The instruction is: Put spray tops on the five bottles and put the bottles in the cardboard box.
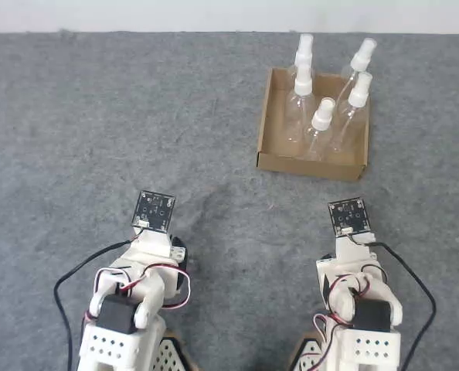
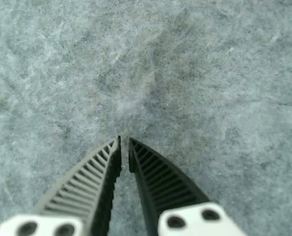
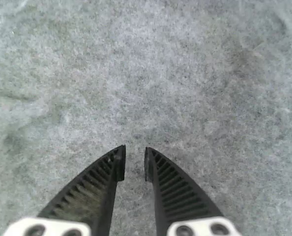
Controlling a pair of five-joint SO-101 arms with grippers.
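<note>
Grey felt table (image 1: 98, 116): covers the whole work surface; both arms sit folded back at its near edge, well apart from the task's things.
Cardboard box (image 1: 311, 165): open-topped and shallow, at the far right of the table. It is probably light and would slide if nudged.
Five bottles (image 1: 299, 108): clear plastic, all standing inside the box, crowded together. They look empty, so likely light, smooth-walled and easy to tip; the neck just under the cap seems the surest hold.
Spray tops (image 1: 323, 114): white, one on every bottle.
Left gripper (image 2: 125, 142): jaws pressed nearly together, holding nothing, over bare felt.
Right gripper (image 3: 135, 150): jaws drawn close with a thin slit between, also holding nothing.
Views: the high view shows box and bottles; the wrist views show the jaws.
</note>
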